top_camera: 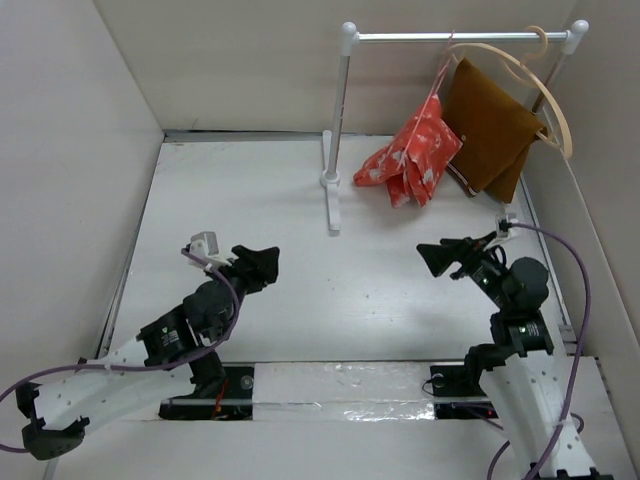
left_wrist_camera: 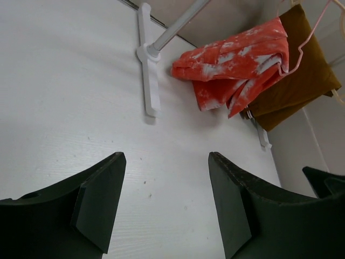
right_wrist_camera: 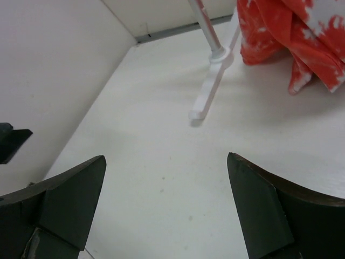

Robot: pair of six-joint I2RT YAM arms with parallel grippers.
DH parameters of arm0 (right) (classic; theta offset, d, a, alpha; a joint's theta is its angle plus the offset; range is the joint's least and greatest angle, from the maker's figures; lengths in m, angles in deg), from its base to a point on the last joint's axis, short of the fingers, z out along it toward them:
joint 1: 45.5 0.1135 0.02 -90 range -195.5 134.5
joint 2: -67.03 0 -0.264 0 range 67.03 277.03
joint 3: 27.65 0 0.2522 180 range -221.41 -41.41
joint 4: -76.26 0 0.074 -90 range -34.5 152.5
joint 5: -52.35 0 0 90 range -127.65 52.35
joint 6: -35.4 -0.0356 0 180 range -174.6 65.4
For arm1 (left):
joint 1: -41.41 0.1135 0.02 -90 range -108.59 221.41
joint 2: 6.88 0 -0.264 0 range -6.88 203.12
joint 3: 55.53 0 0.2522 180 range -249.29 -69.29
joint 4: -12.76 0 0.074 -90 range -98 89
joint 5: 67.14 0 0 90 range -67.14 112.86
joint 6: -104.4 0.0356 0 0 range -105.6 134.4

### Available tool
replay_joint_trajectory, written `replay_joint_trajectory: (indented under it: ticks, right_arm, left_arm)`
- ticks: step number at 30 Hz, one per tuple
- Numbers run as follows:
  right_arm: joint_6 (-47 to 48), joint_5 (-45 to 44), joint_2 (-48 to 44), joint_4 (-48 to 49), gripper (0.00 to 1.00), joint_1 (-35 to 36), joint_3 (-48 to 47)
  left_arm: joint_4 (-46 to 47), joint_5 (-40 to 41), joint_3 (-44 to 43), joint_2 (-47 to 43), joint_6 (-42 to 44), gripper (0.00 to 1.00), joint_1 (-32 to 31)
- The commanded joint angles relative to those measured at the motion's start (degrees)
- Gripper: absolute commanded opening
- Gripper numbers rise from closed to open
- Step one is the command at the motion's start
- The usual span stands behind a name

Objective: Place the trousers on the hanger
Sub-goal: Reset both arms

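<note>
**Trousers hang at the far right corner; both my pincers are spread and empty**
The long orange-red trousers with white splotches (top_camera: 410,155) are draped over the thin pink wire hanger (top_camera: 440,75), beside the brown cloth (top_camera: 495,130). My left pincer (top_camera: 268,262) and right pincer (top_camera: 425,255) hover over the middle of the bench, well apart from them. I judge the placing nearly done, so any move must not snag the low end of the fabric.
</note>
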State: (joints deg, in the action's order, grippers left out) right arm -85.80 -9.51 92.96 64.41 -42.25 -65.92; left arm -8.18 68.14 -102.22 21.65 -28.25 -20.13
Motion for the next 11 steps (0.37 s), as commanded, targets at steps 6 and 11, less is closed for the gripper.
replay_joint_trajectory:
  ticks: [6, 11]
  right_arm:
    - [9.6, -4.8, -6.6, -14.1, 1.00, 0.1, 4.5]
    - [9.9, -2.1, -3.4, -12.1, 1.00, 0.6, 4.0]
  left_arm:
    - [-2.1, 2.0, 9.5, -9.8, -6.6, 0.60, -0.2]
    - [0.8, 0.8, 10.1, -8.9, -5.1, 0.61, -0.2]
